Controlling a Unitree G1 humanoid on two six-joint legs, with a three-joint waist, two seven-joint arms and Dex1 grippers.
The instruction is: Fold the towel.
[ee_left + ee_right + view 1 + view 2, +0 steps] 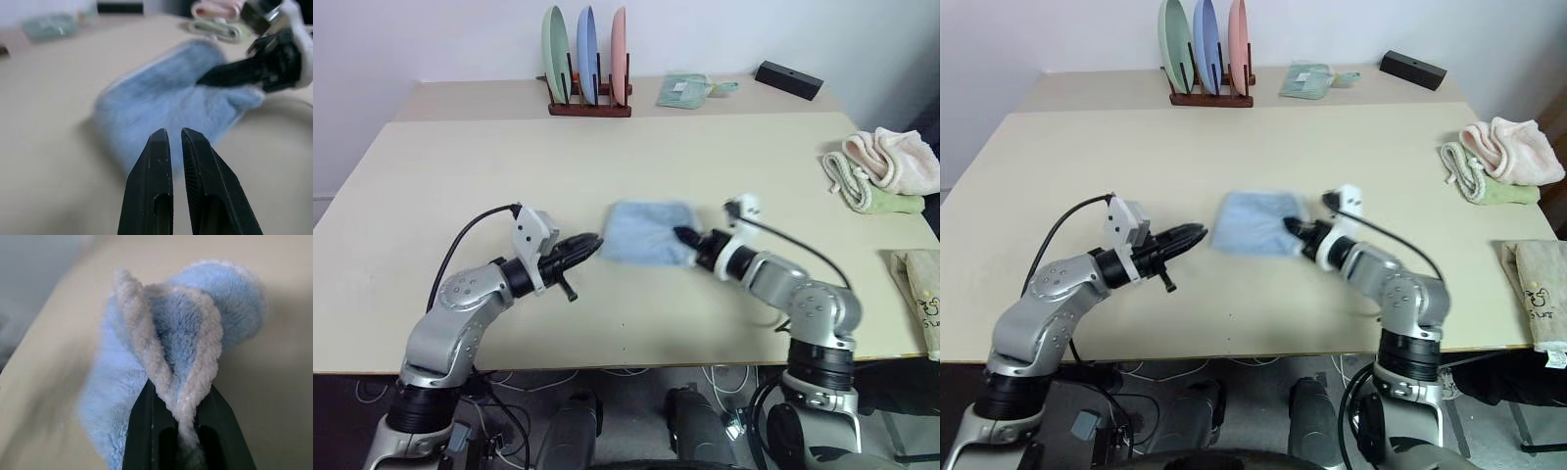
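You can see the light blue towel (648, 232) lying bunched near the middle of the counter (460, 166), between the two arms. From the head views, your right claw (682, 235) is at the towel's right edge, but its grip on the cloth is hard to make out. The right wrist view settles it: the fingers are pinched on the pale-trimmed edge, which stands up folded between them. Your left claw (592, 240) sits just beside the towel's left edge, apart from it; the left wrist view shows its fingers (156, 161) nearly together, holding nothing.
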